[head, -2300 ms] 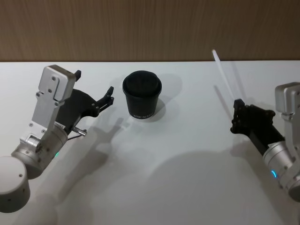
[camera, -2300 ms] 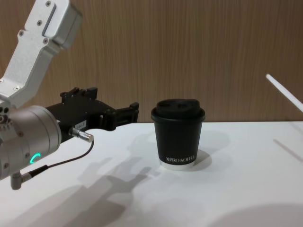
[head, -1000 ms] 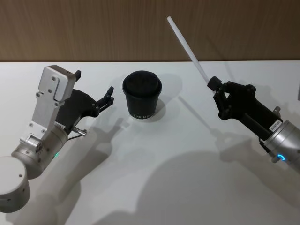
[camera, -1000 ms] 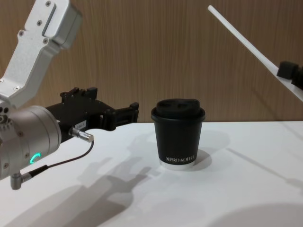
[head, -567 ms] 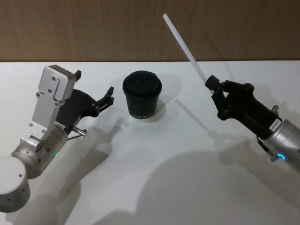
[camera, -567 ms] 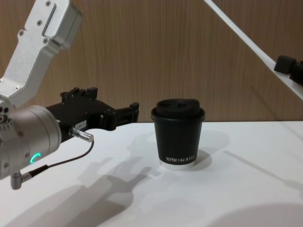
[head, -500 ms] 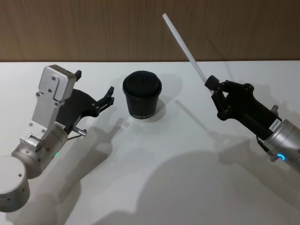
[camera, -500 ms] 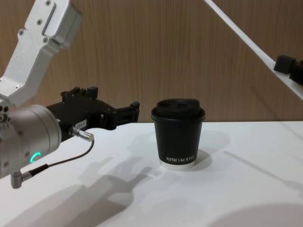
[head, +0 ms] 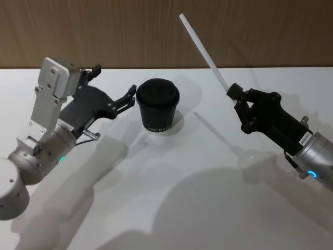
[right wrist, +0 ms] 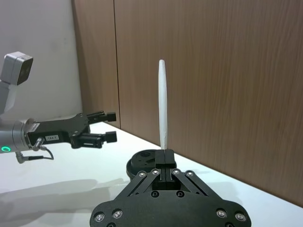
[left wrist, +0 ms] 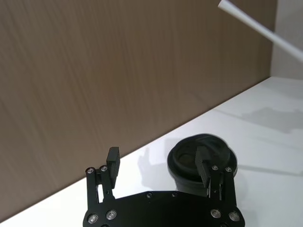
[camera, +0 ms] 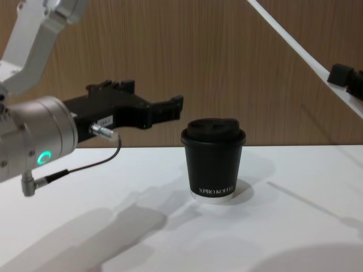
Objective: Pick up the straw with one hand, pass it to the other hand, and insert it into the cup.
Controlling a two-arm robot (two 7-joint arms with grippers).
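The white straw [head: 204, 53] slants up and to the left in the air, its lower end pinched in my right gripper [head: 232, 92], which is shut on it to the right of the cup. In the right wrist view the straw [right wrist: 163, 104] stands straight up from the shut gripper [right wrist: 165, 153]. The black lidded cup [head: 157, 104] stands upright on the white table [head: 182, 198]. My left gripper [head: 113, 82] hangs open just left of the cup, above the table, holding nothing. In the chest view the left gripper [camera: 153, 99] hovers level with the top of the cup [camera: 213, 161].
A wooden wall [head: 104, 31] runs along the far edge of the table. In the left wrist view the cup [left wrist: 184, 163] sits beyond the open fingers and the straw [left wrist: 255, 26] crosses overhead.
My left gripper has risen and moved toward the cup, still open. The right gripper lifted the straw up and inward earlier and has barely moved in the last half second.
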